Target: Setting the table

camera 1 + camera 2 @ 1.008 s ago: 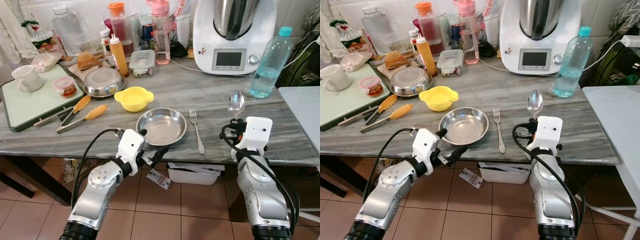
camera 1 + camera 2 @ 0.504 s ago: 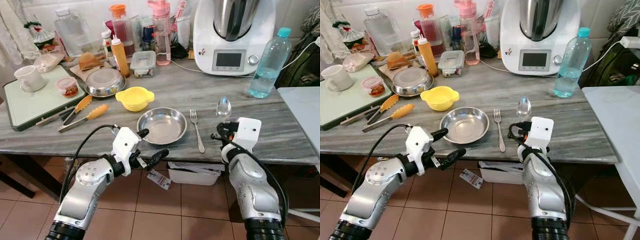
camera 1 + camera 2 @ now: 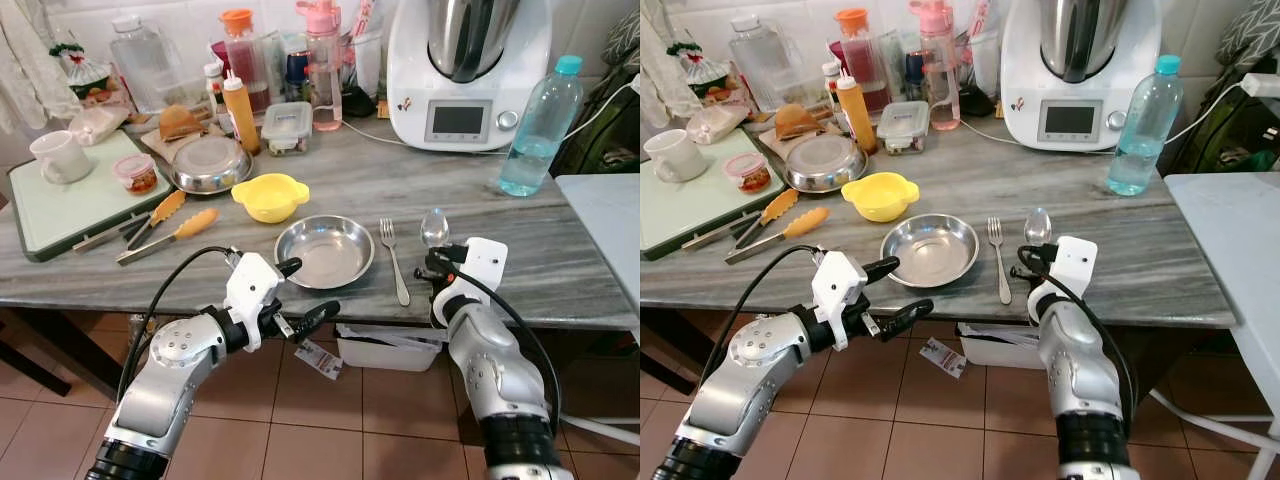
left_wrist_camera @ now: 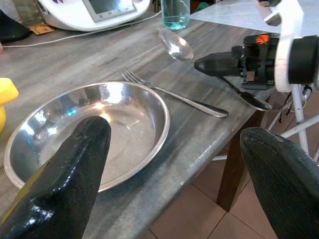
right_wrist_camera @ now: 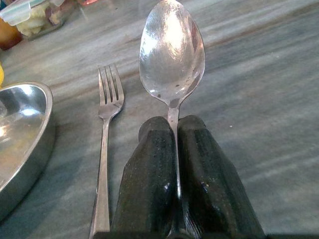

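Observation:
A round steel dish (image 3: 323,250) sits near the grey table's front edge, with a fork (image 3: 393,260) lying just to its right. My right gripper (image 3: 441,264) is shut on the handle of a spoon (image 5: 171,50). The spoon's bowl (image 3: 434,227) hovers low over the tabletop, right of the fork and roughly parallel to it. My left gripper (image 3: 305,290) is open and holds nothing. It hangs in front of the table edge, just below the dish (image 4: 89,134).
Behind the dish are a yellow bowl (image 3: 268,195), orange-tipped tongs (image 3: 165,225) and a lidded steel bowl (image 3: 208,165). A green tray (image 3: 60,205) with a mug is at the left. Bottles, a white kitchen machine (image 3: 465,70) and a water bottle (image 3: 540,125) stand at the back. A white table (image 3: 610,210) is at the right.
My right gripper has carried the spoon down and to the left, from higher above the table to low beside the fork. The left arm has shifted only slightly.

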You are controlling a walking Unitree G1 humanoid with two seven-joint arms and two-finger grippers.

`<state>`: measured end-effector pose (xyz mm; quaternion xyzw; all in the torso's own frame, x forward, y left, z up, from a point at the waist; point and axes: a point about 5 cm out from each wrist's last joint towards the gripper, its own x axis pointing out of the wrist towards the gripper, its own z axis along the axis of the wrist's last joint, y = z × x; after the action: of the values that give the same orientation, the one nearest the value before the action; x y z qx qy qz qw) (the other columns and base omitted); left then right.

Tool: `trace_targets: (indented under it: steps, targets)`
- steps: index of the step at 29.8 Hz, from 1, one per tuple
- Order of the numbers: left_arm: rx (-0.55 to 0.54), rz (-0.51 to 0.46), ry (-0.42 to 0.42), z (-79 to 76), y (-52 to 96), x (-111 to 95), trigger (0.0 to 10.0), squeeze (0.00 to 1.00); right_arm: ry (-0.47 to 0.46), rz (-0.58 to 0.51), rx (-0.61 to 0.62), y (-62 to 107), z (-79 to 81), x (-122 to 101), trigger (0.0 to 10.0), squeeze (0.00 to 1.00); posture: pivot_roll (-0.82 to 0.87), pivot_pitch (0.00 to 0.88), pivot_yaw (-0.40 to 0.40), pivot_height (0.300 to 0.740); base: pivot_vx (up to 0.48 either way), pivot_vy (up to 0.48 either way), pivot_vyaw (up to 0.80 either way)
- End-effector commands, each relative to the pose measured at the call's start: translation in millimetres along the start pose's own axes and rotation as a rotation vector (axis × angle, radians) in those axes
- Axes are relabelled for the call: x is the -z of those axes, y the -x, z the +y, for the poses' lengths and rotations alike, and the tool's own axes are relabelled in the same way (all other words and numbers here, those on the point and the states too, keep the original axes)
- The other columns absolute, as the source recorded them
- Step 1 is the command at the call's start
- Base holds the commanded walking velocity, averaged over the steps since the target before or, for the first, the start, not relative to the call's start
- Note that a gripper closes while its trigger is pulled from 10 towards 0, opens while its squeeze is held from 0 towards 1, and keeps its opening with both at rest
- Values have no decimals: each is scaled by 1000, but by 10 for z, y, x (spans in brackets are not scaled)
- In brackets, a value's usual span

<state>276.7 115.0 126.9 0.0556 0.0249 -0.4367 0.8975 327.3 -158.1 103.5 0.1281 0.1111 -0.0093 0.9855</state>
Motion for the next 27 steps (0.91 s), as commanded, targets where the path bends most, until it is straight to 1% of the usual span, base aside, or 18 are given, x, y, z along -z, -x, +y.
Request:
trace_targets:
  steps: [1, 8, 19, 27]
  targets:
    - [9, -1, -26, 8, 6, -59, 10000, 0, -6, -5, -11, -41, 28, -13, 10000, 0, -70, 33, 93, 740, 0, 0, 0]
    - [13, 1, -18, -2, 2, -58, 10000, 0, -7, 4, -9, -88, 21, -13, 10000, 0, -69, 36, 98, 740, 0, 0, 0]
    - [19, 7, -9, -19, 9, -62, 10000, 0, -15, 11, 4, -227, -27, -53, 10000, 0, -64, 46, 103, 740, 0, 0, 0]
    - [24, 14, -7, -39, 16, -51, 10000, 0, -29, 27, -7, -302, 1, -42, 10000, 0, -60, 47, 104, 740, 0, 0, 0]
